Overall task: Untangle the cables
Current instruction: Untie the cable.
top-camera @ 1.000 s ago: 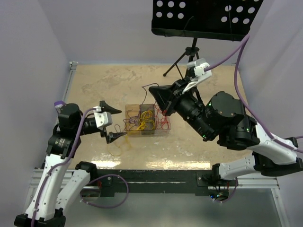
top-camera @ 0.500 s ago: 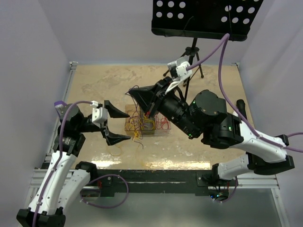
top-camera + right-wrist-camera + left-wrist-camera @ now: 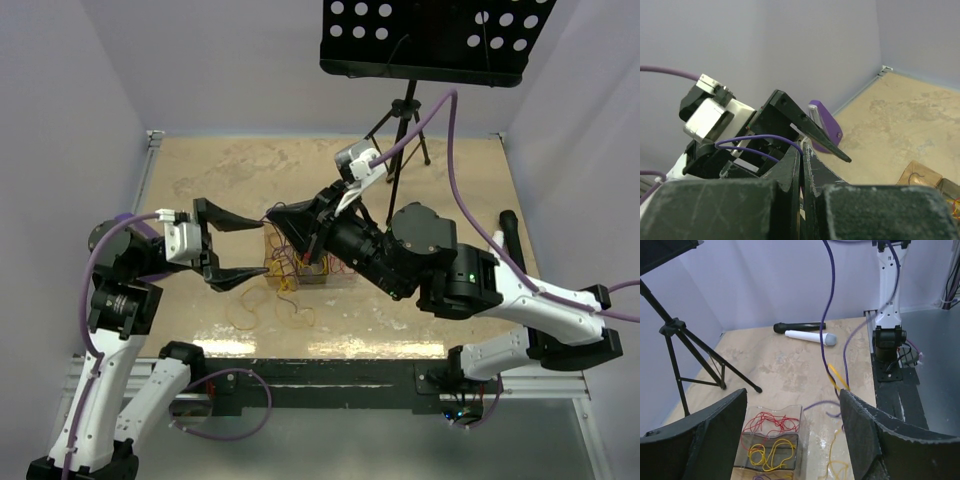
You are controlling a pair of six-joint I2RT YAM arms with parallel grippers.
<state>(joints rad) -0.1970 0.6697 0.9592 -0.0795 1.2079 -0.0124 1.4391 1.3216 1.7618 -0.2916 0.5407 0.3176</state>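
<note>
The thin cables lie in and around a clear tray (image 3: 335, 281). In the left wrist view the tray (image 3: 802, 412) holds red loops (image 3: 771, 422) and yellow loops (image 3: 771, 452). A yellow cable (image 3: 837, 466) lies on the table beside it. My right gripper (image 3: 272, 217) is shut on a thin purple cable (image 3: 755, 138) that loops out of its tips (image 3: 802, 148). This purple cable (image 3: 826, 315) hangs down with a yellow strand (image 3: 838, 378) in the left wrist view. My left gripper (image 3: 250, 247) is open and empty just left of the tray, and its jaws stand wide apart (image 3: 792, 440).
A black tripod (image 3: 400, 110) and a perforated black panel (image 3: 430, 35) stand at the back. A black microphone (image 3: 797, 327) and a white one (image 3: 810, 336) lie at the table's right side. Loose yellow and orange loops (image 3: 285, 308) lie in front of the tray.
My right arm has swung left and its shut gripper now sits over the tray's left end. My left gripper has risen, staying open.
</note>
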